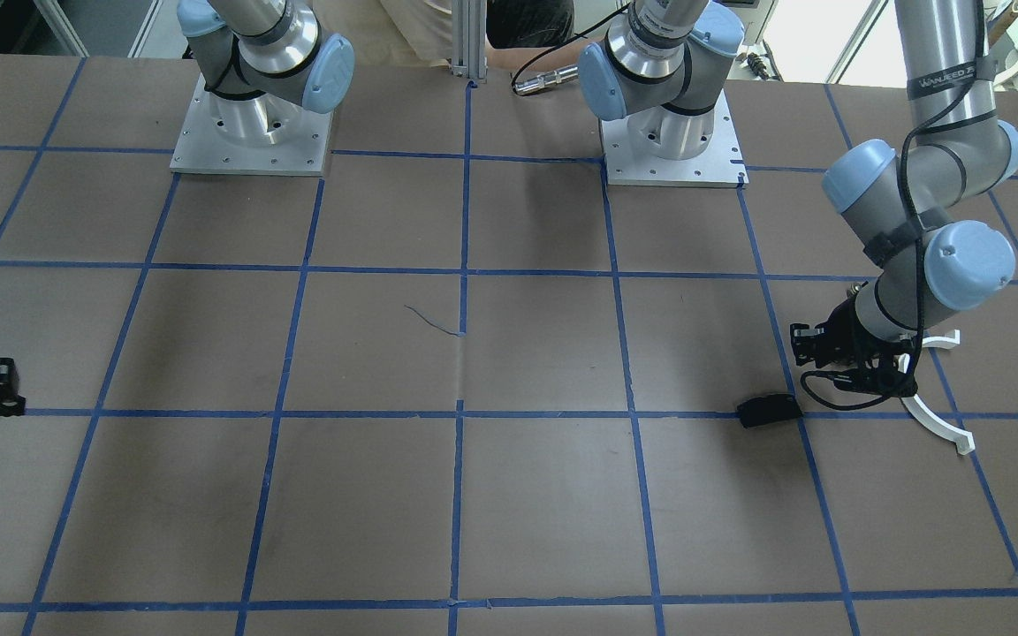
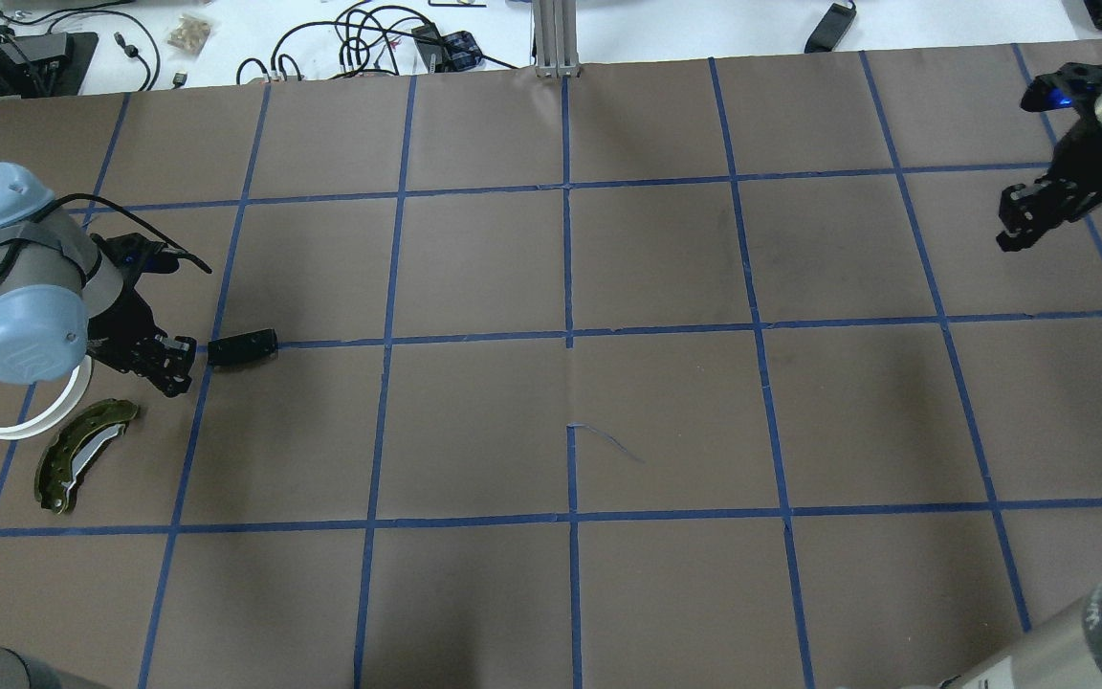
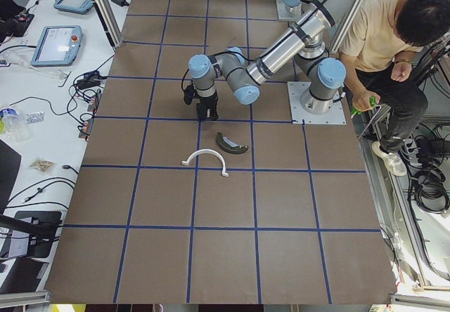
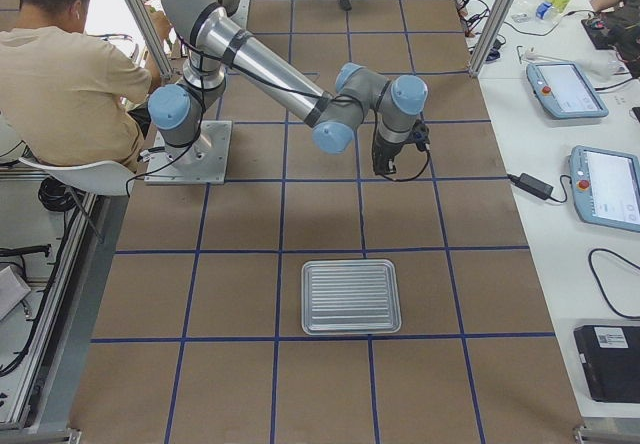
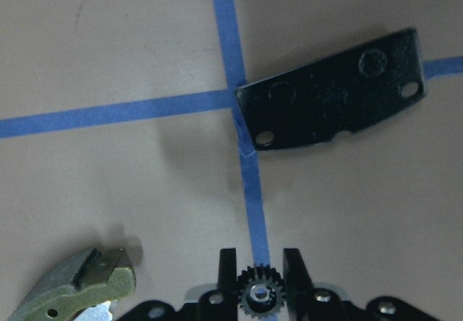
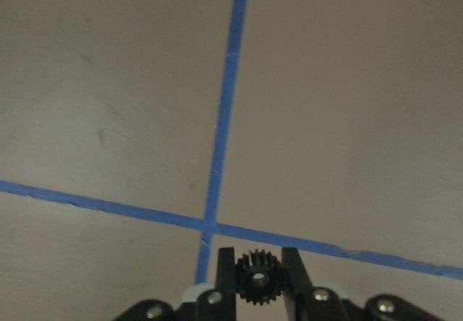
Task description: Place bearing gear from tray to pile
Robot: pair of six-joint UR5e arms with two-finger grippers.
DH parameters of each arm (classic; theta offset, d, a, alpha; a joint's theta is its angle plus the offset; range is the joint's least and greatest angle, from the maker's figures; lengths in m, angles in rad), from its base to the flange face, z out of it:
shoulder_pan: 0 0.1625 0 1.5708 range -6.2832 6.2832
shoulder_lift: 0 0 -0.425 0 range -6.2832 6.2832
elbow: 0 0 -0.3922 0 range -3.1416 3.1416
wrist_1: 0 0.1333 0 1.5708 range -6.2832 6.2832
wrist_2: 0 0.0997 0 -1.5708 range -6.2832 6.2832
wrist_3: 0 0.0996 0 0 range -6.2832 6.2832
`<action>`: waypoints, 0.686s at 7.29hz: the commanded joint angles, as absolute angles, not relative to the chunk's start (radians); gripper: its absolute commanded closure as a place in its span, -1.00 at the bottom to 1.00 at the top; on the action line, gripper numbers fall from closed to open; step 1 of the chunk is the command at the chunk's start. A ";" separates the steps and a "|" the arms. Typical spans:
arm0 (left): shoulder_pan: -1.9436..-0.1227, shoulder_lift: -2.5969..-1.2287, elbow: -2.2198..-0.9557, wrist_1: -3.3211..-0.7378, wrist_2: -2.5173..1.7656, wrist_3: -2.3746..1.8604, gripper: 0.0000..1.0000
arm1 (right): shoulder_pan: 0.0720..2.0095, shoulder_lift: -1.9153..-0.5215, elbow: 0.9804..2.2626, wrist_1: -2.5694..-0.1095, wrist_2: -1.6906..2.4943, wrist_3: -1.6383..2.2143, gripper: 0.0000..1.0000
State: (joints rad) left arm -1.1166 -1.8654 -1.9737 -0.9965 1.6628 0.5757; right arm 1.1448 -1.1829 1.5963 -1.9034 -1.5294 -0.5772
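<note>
The pile lies at the table's left end: an olive-green brake shoe (image 2: 82,455), a white half-ring (image 2: 44,421) and a flat black pad (image 2: 242,346). My left gripper (image 2: 168,373) hovers low among them, the pad (image 5: 333,97) just ahead and the shoe (image 5: 72,288) off to one side. Its fingers stand close together, shut, with a small bearing gear between them. My right gripper (image 2: 1012,234) hangs shut over bare table (image 6: 325,104) at the far right. The ribbed metal tray (image 4: 350,296) holds nothing. A bearing gear is in view in each of my grippers.
A person (image 3: 380,31) sits behind the robot bases. Cables and tablets lie on the white benches beyond the table's edges (image 4: 605,184). Blue tape lines grid the brown table (image 2: 570,335).
</note>
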 commanded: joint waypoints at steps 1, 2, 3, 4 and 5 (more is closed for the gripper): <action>-1.115 -1.867 -1.977 -0.996 1.664 0.577 0.07 | 1.297 -1.195 1.614 -1.907 -1.494 -0.342 1.00; -1.115 -1.867 -1.979 -0.997 1.663 0.575 -0.99 | 1.395 -1.196 1.612 -1.916 -1.488 -0.213 1.00; -1.115 -1.868 -1.979 -0.999 1.666 0.577 -1.00 | 1.484 -1.197 1.614 -1.917 -1.488 -0.061 1.00; -1.115 -1.865 -1.977 -0.999 1.667 0.580 -1.00 | 1.567 -1.197 1.615 -1.919 -1.485 0.043 1.00; -1.115 -1.865 -1.971 -1.003 1.666 0.575 -1.00 | 1.665 -1.187 1.618 -1.919 -1.465 0.137 1.00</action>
State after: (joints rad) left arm -1.1154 -1.8661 -1.9763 -0.9995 1.6661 0.5777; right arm 1.5455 -1.1940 1.6152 -1.9178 -1.4818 0.0043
